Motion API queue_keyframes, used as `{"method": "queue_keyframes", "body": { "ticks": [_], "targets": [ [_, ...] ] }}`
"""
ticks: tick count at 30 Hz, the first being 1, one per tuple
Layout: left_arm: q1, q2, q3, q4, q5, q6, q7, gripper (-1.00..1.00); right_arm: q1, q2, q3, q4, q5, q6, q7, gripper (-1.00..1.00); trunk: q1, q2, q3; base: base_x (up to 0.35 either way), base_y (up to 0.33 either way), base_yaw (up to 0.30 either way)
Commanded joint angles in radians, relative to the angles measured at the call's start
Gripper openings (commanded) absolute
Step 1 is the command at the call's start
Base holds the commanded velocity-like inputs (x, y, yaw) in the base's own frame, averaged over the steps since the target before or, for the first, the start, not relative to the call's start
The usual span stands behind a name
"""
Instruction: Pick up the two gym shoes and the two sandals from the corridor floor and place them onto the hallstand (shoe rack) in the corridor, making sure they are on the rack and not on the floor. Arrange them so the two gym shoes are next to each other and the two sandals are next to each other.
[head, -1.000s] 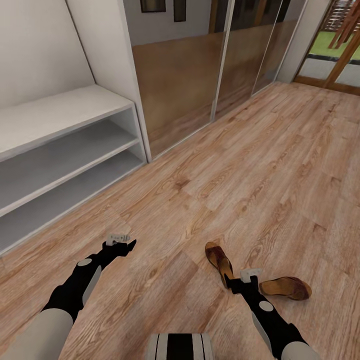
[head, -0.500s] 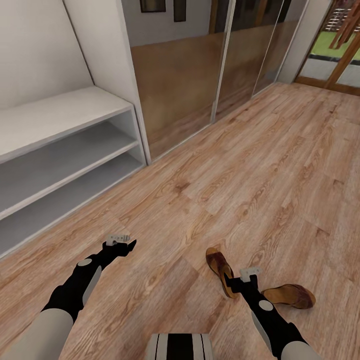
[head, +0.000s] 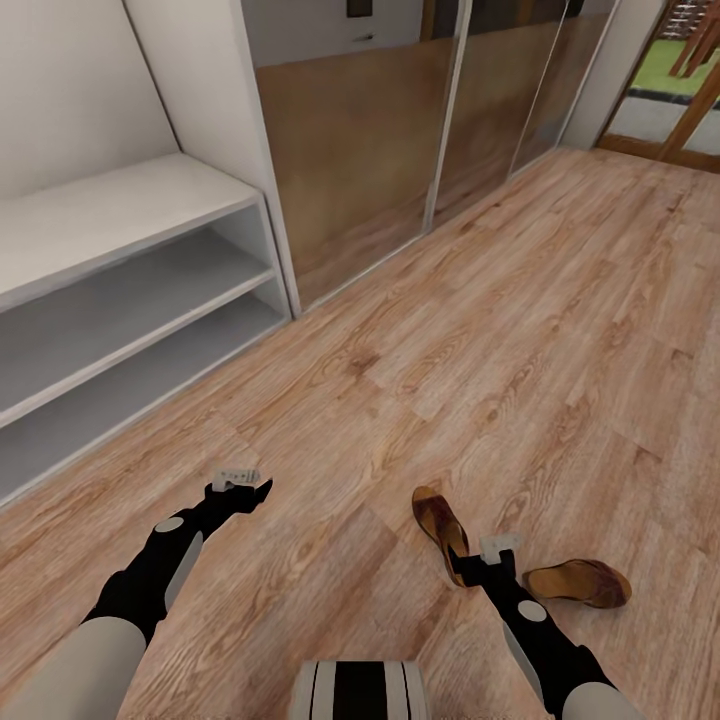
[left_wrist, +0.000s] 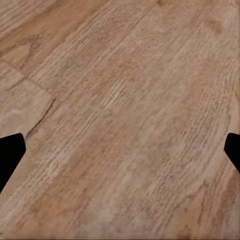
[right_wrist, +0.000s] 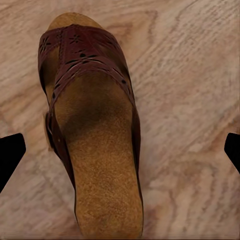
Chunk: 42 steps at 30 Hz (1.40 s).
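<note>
Between the earlier head views and now the whole picture slides a little, so the camera has tilted down, not the things; the right gripper (head: 462, 570) has stayed put by the heel of the near sandal (head: 440, 520), and nothing is lifted yet; in the right wrist view the sandal (right_wrist: 90, 125) lies centred between widely spread fingertips (right_wrist: 10, 152), its perforated dark-brown strap broad, its footbed suede-like tan; the second sandal (head: 578, 582) lies at lower right, just beside the arm; the left gripper (head: 262, 490) hovers over bare grained planks of the corridor floor (head: 520, 330), fingers (left_wrist: 10, 150) spread; the hallstand (head: 120, 300), matte white-grey with two open shelves, stands at upper left.
</note>
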Motion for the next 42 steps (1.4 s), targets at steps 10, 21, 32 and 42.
{"method": "queue_keyframes", "body": {
  "ticks": [10,21,32,42],
  "targets": [
    [0.000,0.000,0.004,-0.001,0.006,0.009,-0.007,1.00,0.000,0.000,-0.008,-0.001,0.009,-0.004,0.007,1.00,0.004,-0.003,-0.044,0.000,0.000,0.000],
    [0.000,0.000,0.004,-0.001,0.006,0.009,-0.007,1.00,0.000,0.000,-0.009,-0.001,0.009,-0.004,0.007,1.00,0.009,-0.005,-0.103,0.000,0.000,0.000],
    [0.000,0.000,0.002,-0.006,0.006,0.009,-0.006,1.00,0.000,0.001,-0.008,-0.001,0.008,-0.004,0.007,1.00,0.014,-0.008,-0.163,0.000,0.000,0.000],
    [-0.001,-0.003,0.004,-0.119,0.007,0.028,0.000,1.00,0.000,0.002,-0.007,-0.002,0.008,-0.004,0.007,1.00,0.016,-0.009,-0.185,0.000,0.000,0.000]
  ]
}}
